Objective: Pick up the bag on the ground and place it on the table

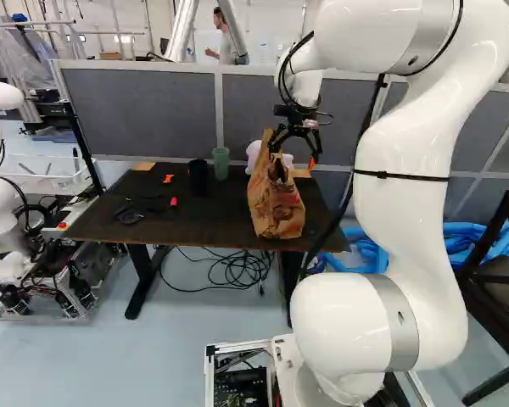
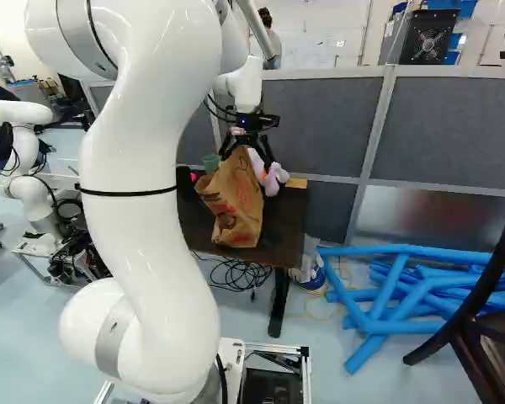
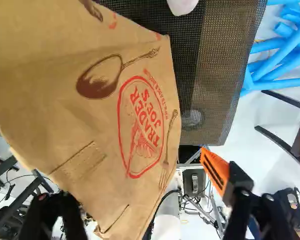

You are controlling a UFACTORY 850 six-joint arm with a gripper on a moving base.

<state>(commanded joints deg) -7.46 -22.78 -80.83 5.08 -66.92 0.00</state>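
Grey partition panels (image 1: 144, 110) are standing behind a dark table (image 1: 93, 222). Seen in the left base view, with the tabletop's middle as clock centre, a printed brown paper bag (image 1: 276, 203) is standing on it at three o'clock, and a green cup (image 1: 220, 163) at one. The black gripper (image 1: 294, 153) is hovering at the bag's top, its jaws gaping wide, one orange pad (image 3: 213, 169) showing apart from the paper. Blue tubes (image 2: 387, 295) are lying at four o'clock from the bag in the right base view.

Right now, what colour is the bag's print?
Red and dark brown on the tan paper bag; best seen in the wrist view.
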